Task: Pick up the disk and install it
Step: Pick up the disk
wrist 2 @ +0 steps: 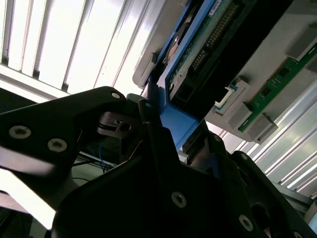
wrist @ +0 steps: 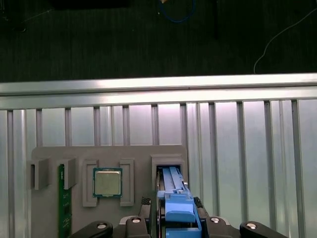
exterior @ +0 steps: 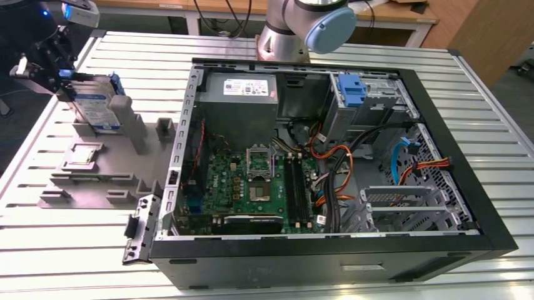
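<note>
At the exterior view's left the gripper clamps the disk, upright in its holder: pick-up seems in hand, calling for a straight lift clear.

No print is legible on the disk label.

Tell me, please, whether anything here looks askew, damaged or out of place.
Nothing stands out: the disk stands on edge in the grey holder with the gripper at its top, and the open computer case lies flat.
</note>
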Motion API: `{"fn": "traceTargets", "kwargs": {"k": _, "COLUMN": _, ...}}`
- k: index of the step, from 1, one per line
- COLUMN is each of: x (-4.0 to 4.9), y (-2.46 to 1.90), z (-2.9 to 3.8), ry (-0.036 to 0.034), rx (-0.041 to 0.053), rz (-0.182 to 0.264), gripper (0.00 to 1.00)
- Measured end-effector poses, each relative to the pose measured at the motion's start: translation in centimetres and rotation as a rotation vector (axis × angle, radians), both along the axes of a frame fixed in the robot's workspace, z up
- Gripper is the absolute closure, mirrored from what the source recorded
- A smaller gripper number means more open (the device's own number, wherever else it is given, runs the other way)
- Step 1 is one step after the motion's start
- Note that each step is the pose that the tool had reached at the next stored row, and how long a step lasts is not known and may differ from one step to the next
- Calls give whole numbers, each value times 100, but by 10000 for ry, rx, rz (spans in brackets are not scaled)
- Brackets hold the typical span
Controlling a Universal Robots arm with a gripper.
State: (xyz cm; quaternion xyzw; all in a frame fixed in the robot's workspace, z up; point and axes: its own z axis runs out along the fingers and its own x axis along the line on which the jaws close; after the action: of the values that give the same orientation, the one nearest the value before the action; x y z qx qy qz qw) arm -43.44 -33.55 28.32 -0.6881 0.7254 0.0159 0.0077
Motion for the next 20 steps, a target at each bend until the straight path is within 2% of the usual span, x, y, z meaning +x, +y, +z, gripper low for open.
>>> {"fn": "traceTargets", "kwargs": {"k": 9, "x": 2, "y": -1, "z": -1, "ry": -3, "rx": -2, "rz": 1, "gripper": 58}}
{"fn": "traceTargets", "kwargs": {"k": 10, "x": 2, "y": -1, "z": -1, "ry": -4, "rx": -2, "rz": 1, "gripper": 63}}
{"fn": "traceTargets", "kwargs": {"k": 20, "x": 2, "y": -1, "z": -1, "ry": -5, "rx": -3, "rz": 1, "gripper": 63}}
